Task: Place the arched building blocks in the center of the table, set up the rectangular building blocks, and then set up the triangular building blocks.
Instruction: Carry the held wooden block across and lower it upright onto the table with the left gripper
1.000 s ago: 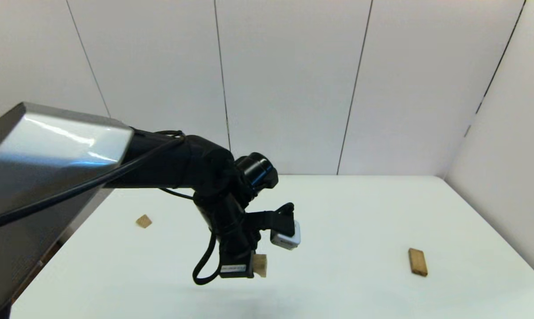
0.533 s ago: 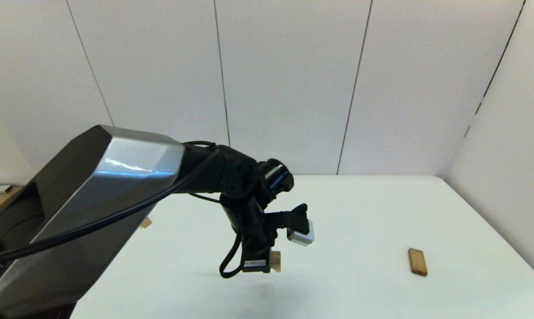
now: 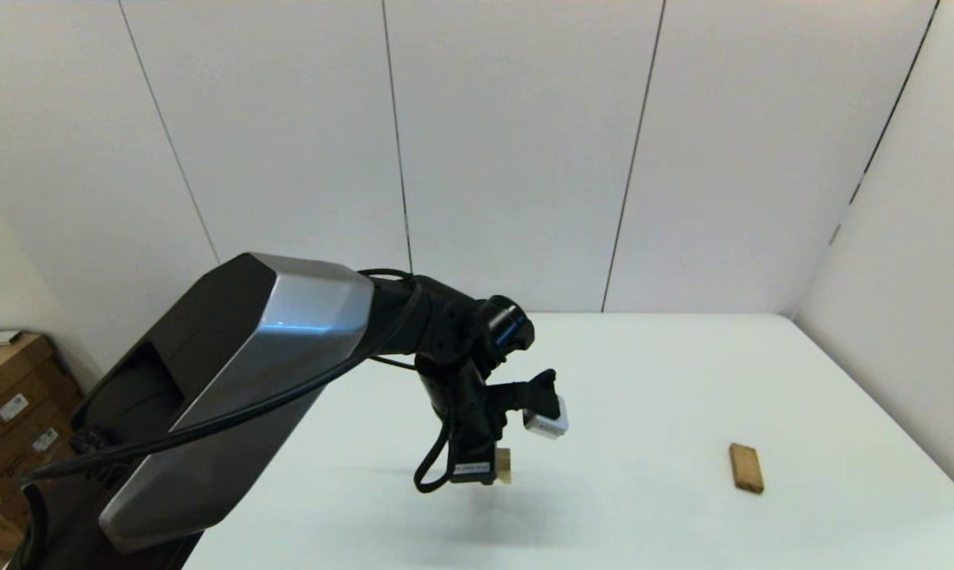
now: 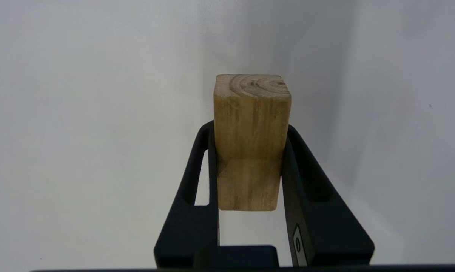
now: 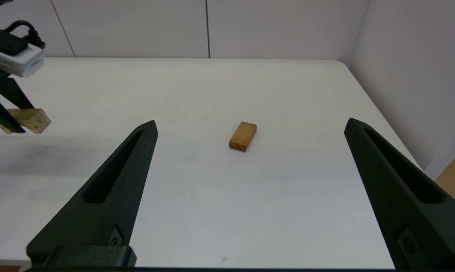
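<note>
Left gripper (image 3: pixel 488 473) carried arched block (image 3: pixel 505 465) rightward, notch hidden.

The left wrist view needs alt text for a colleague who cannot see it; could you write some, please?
The left pincer grips a pale wooden arched block between its black fingers, held above the bare white table.
</note>
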You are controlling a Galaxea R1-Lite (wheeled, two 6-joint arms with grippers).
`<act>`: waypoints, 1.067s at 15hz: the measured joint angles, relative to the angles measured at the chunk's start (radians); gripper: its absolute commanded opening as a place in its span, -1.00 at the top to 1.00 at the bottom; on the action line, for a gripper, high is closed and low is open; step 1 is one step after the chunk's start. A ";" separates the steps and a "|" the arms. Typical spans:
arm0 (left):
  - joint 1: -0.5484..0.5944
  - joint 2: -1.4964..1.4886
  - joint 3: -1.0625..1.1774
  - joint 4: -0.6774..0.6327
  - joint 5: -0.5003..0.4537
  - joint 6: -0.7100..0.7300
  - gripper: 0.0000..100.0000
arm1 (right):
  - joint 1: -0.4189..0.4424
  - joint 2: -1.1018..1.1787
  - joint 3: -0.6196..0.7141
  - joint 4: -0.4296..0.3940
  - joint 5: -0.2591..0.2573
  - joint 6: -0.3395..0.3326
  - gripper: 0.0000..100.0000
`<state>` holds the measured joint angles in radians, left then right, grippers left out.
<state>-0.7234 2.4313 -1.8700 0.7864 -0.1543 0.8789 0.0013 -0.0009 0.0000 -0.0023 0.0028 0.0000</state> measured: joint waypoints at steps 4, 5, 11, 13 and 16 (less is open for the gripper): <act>-0.002 0.038 -0.038 0.001 0.000 0.002 1.00 | 0.000 0.000 0.000 0.000 0.000 0.000 -1.00; -0.002 0.047 -0.045 0.000 0.000 0.003 1.00 | 0.000 0.000 0.000 0.000 0.000 0.000 -1.00; -0.002 0.085 -0.080 0.001 0.000 0.000 1.00 | 0.000 0.000 0.000 0.000 0.000 0.000 -1.00; -0.001 0.093 -0.086 0.001 0.000 0.000 1.00 | 0.000 0.000 0.000 0.000 0.000 0.000 -1.00; 0.000 0.104 -0.089 0.001 0.000 0.001 1.00 | 0.000 0.000 0.000 0.000 0.000 0.000 -1.00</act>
<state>-0.7238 2.5353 -1.9589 0.7870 -0.1543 0.8802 0.0013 -0.0013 0.0000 -0.0023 0.0028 0.0000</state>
